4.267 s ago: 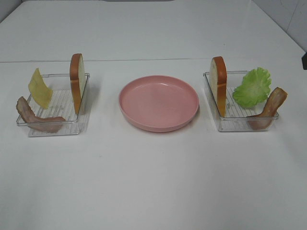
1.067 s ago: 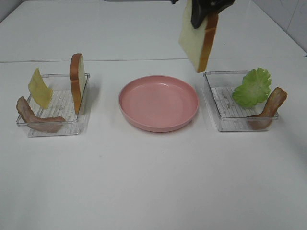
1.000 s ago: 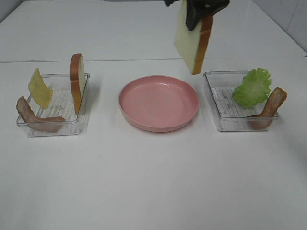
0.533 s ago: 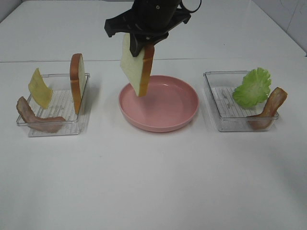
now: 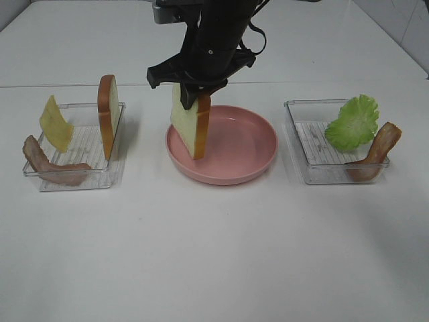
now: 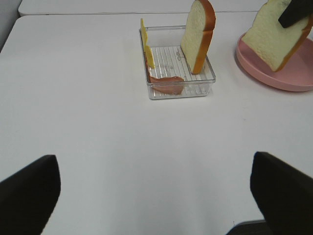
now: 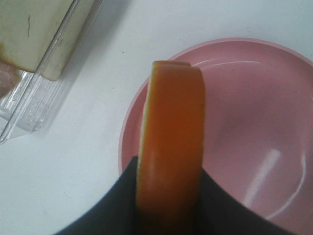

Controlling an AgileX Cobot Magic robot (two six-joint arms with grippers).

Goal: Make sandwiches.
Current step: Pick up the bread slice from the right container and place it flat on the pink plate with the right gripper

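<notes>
- The right arm's jaws are pinching a bread slice by its upper edge, one jaw on each white face. The wrist view shows the orange-brown crust running up between them.
- The slice hangs on edge and tilted over the left part of the pink plate. Its lower corner is down inside the rim, but I cannot tell whether it touches the plate floor.
- The left arm's jaws are spread wide and empty, well to the left of the plate, over bare worktop.
- Left of the plate, a clear tray holds the second bread slice standing on edge, a yellow cheese slice and a bacon strip.
- Right of the plate, another clear tray holds the lettuce leaf and a second bacon strip.
- The bread looks light, and stiff enough to hang without drooping. The crust looks glossy and probably slippery, so gripping across the flat faces seems safest.
- The cheese and lettuce look thin and likely bendy, so each is best pinched at its raised edge.
</notes>
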